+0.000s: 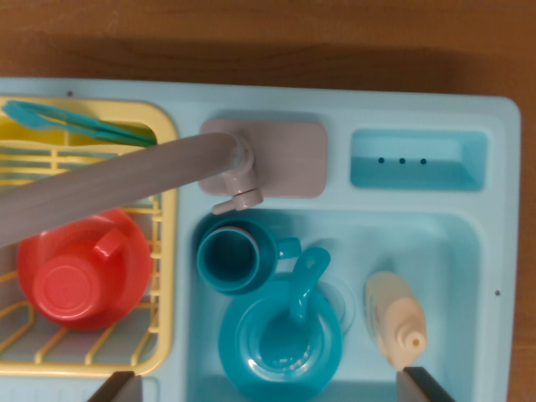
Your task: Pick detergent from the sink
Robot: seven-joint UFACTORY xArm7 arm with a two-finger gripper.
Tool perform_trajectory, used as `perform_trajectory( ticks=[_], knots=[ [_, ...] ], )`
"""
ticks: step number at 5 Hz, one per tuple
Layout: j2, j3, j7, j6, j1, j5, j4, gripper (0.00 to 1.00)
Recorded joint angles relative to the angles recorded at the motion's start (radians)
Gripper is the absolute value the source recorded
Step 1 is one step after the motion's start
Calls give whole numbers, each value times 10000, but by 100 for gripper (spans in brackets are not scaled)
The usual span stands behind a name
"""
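Wrist view looks straight down on a light-blue toy sink unit [502, 167] sitting on a wooden surface [251, 33]. Detergent [395, 318], a cream bottle w/ nozzle pointing up toward the camera, stands upright in the basin, on the wrist view's right, just beside a teal bowl [280, 343]. A teal spoon [308, 280] rests in the bowl; teal cup [236, 255] sits above it. Grey faucet [126, 180] swings toward the wrist view's left over a yellow rack [167, 251] holding a red cup [84, 272] & teal tongs [75, 123]. Gripper [272, 387]: only two dark jaw tips at bottom edge, spread wide, holding nothing, right tip near the nozzle.
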Motion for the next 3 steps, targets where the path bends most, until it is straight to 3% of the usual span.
perform_trajectory(
  ticks=[1,2,3],
  knots=[
    [0,0,0,0,0,0,0,0],
    [96,-76,-242,-379,-82,60,-317,0],
    [96,-76,-242,-379,-82,60,-317,0]
  ],
)
